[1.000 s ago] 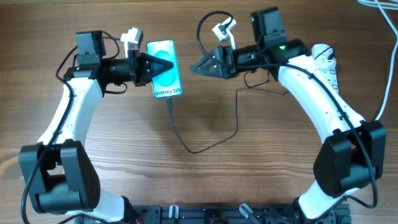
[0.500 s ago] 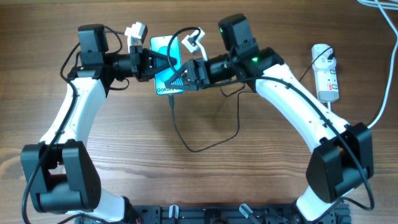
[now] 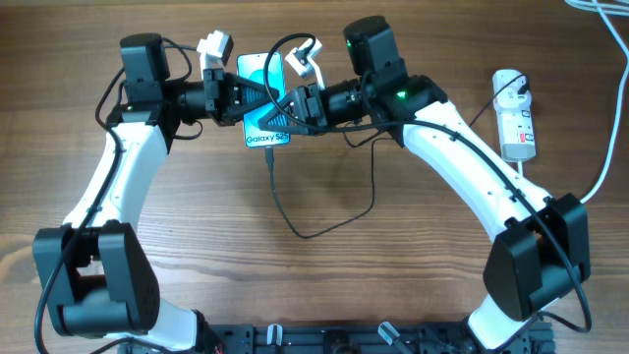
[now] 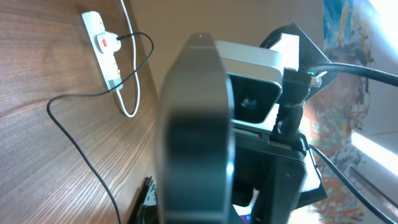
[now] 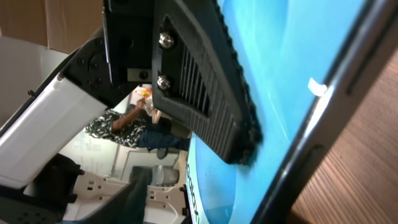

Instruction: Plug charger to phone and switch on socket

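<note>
The phone (image 3: 261,116), teal screen up with "Galaxy S25" at its near end, is held off the table. My left gripper (image 3: 254,98) is shut on it from the left; its ribbed finger (image 5: 205,87) presses on the screen (image 5: 292,93). From the right, my right gripper (image 3: 286,108) straddles the phone's right edge. One dark finger (image 5: 121,199) stands apart from the screen, so the jaws are open. The thin black charger cable (image 3: 314,232) meets the phone's near end and loops over the table. The white socket (image 3: 515,116) lies far right with a white plug in it.
A thick white cord (image 3: 607,147) runs from the socket to the far right corner. In the left wrist view the phone's dark edge (image 4: 193,124) fills the middle, with the socket (image 4: 102,45) and black cable (image 4: 81,134) on the wood beyond.
My right arm has swung left from the socket side to the phone and its jaws have narrowed around the phone's edge. The socket is uncovered. The left gripper keeps its hold.
</note>
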